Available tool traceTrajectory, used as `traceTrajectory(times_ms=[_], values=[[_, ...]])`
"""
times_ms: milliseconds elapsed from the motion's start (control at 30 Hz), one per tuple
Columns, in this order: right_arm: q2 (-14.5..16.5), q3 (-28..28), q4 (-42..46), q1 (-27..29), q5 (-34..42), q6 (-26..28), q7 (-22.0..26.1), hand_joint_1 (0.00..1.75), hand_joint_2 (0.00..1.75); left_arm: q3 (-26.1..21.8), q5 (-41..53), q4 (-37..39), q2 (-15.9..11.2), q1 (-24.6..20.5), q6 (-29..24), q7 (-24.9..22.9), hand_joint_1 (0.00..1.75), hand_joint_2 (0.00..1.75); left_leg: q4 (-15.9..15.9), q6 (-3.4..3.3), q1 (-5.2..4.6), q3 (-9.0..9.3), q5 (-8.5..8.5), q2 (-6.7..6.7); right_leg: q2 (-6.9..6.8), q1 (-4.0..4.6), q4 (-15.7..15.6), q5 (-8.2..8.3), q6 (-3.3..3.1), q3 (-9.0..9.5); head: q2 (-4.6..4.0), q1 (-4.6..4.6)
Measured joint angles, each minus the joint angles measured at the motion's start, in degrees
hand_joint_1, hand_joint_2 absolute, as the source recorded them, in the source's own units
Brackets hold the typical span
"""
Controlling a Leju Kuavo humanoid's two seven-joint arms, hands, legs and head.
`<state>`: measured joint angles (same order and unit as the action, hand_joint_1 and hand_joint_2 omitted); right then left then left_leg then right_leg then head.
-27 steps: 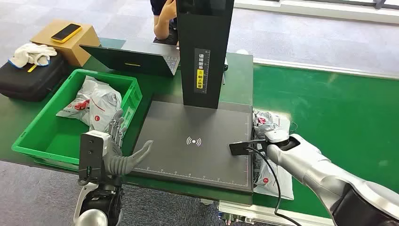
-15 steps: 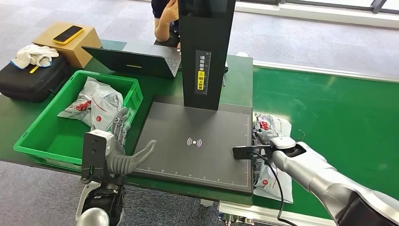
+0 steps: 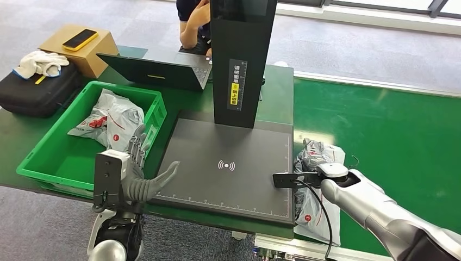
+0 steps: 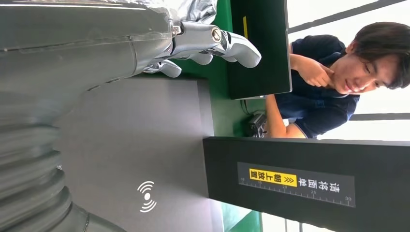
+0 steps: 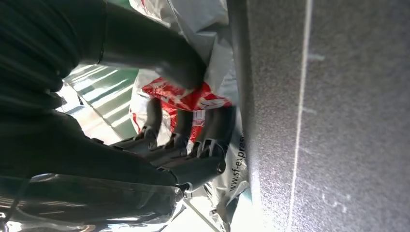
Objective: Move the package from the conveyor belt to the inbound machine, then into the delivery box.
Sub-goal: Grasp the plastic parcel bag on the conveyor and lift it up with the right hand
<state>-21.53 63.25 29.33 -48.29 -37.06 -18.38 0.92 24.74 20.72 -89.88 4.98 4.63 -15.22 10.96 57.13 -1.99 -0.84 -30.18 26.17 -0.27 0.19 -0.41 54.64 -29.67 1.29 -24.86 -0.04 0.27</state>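
Right wrist view: right hand fingers clamped around the package, hidden in head view. Left hand spread, holding nothing, by scanner plate. Green counter, grey carpet beyond.

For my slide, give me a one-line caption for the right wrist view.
Right hand grips a grey courier bag beside the dark scanner platform's edge.

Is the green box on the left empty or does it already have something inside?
Not empty. The green box already holds grey plastic packages with red marks, lying toward its far end; the near part of its floor is bare.
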Motion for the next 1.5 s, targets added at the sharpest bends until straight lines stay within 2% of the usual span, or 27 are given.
traceTrajectory(times_ms=[367, 500, 800, 1033, 1333, 1500], values=[[-0.23, -0.99, 1.10, 0.62, -0.04, 0.13, -0.25, 1.75, 1.75, -0.01, -0.01, 0.00, 0.00, 0.00, 0.22, 0.16, 0.00, 1.75, 0.00, -0.02, 0.01, -0.01, 0.08, 0.03, 0.02, 0.03, -0.07, -0.01, 0.02, 0.01, 0.01, -0.02], [-0.23, -2.88, 1.73, 1.86, 2.05, 3.37, 0.22, 1.75, 1.75, -0.08, -0.04, -0.11, -0.01, 0.43, -0.02, 0.19, 0.00, 1.75, 0.00, 0.01, 0.03, -0.10, 0.10, 0.02, 0.03, 0.07, -0.04, -0.01, 0.02, -0.02, 0.00, 0.00], [-0.77, -13.11, 8.16, 6.35, 6.29, 9.17, 0.19, 1.75, 1.75, -0.38, 0.14, -2.62, -0.57, 4.02, -2.27, 0.01, 0.00, 1.75, 0.01, 0.07, 0.02, -0.84, 0.00, 0.05, 0.09, 0.07, 0.15, 0.05, 0.07, -0.77, 0.00, -0.01], [-1.02, -22.77, 16.39, 7.11, 7.99, 12.55, 1.13, 1.75, 1.75, -1.39, 1.15, -4.89, -0.67, 5.31, -3.12, -1.17, 0.00, 1.75, 0.02, 0.13, 0.01, -1.31, -0.05, 0.04, 0.08, 0.06, 0.25, 0.08, 0.10, -1.27, 0.00, -0.01], [-0.92, -35.23, 31.83, 10.70, 5.83, 15.74, 2.04, 1.75, 1.75, -2.80, 1.84, -6.37, -0.66, 6.28, -3.73, -0.87, 0.00, 1.75, 0.01, 0.13, 0.02, -1.45, -0.05, -0.02, 0.03, 0.06, 0.25, 0.05, 0.08, -1.37, 0.01, -0.01], [0.32, -40.49, 38.26, 11.64, 3.29, 16.79, 2.87, 1.75, 1.75, -2.96, 1.73, -6.38, -0.66, 6.44, -3.85, -0.19, 0.00, 1.75, 0.01, 0.13, 0.02, -1.46, -0.05, -0.04, 0.01, 0.06, 0.25, 0.05, 0.08, -1.38, 0.01, -0.01]])
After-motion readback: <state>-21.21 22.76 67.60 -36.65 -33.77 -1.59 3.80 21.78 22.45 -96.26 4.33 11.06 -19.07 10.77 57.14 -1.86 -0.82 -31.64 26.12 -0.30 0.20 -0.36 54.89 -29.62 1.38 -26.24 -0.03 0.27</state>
